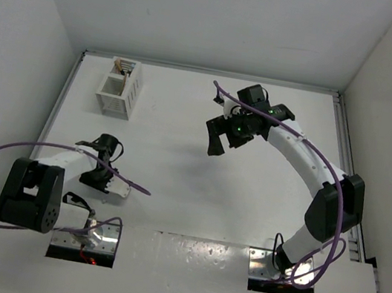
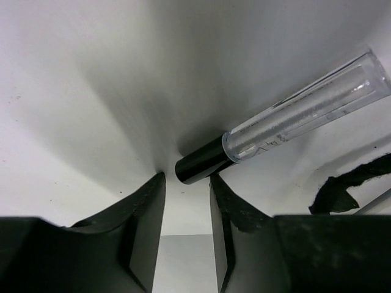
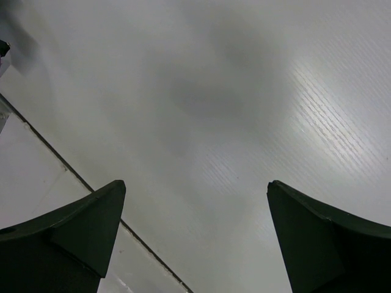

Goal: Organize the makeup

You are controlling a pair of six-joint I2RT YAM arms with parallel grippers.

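Note:
A clear tube with a black cap (image 2: pixel 287 122) lies on the white table, its cap end just past my left fingertips. My left gripper (image 2: pixel 186 178) is low over the table, jaws a narrow gap apart with nothing between them. In the top view the left gripper (image 1: pixel 108 184) is at the near left, with the tube (image 1: pixel 120 190) as a pale shape beside it. A few thin sticks (image 1: pixel 121 68) stand in the white slotted box (image 1: pixel 118 92) at the far left. My right gripper (image 1: pixel 219 141) (image 3: pixel 195 189) hangs open and empty above the table's middle.
White walls close in the table on the left, back and right. A purple cable (image 1: pixel 137 185) loops from the left arm past its gripper. A dark frayed shape (image 2: pixel 342 189) shows at the right of the left wrist view. A seam line (image 3: pixel 61 162) crosses the right wrist view.

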